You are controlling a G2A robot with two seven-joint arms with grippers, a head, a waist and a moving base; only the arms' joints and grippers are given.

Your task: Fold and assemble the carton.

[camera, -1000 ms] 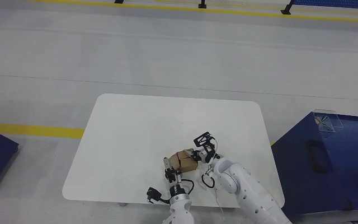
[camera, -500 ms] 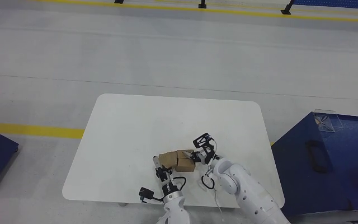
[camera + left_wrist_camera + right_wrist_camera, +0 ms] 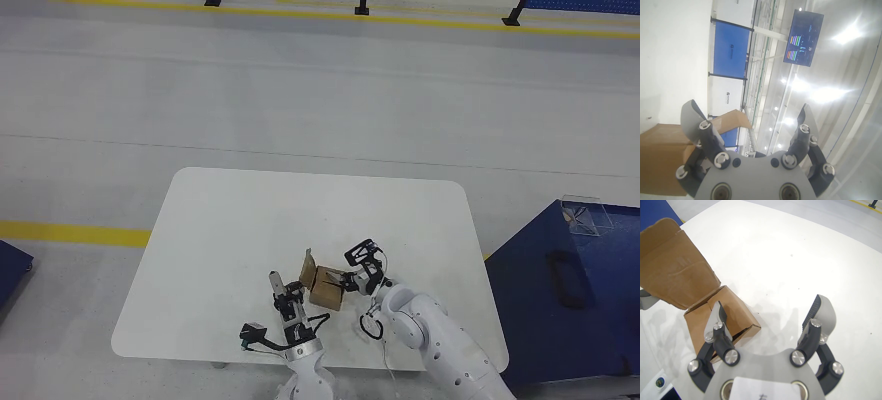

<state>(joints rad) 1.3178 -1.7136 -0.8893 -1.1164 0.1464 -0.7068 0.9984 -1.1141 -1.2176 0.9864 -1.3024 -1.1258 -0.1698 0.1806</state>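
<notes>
Carton (image 3: 677,272) perhaps touching wide-open right tool (image 3: 768,301)

Here's the white table (image 3: 250,215), rounded at the corners, and sitting right on it is a small brown carton (image 3: 326,288), about midway across and close to the robot's edge. Its body rests flat on the tabletop, one big flap standing up open.

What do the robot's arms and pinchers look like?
The arms are smooth, rounded white shells with black cables looping at the wrists. The left gripper and right gripper each have a grey metal base, black links, shiny silver screws and pale grey curved fingers with black ribbed pads.
</notes>
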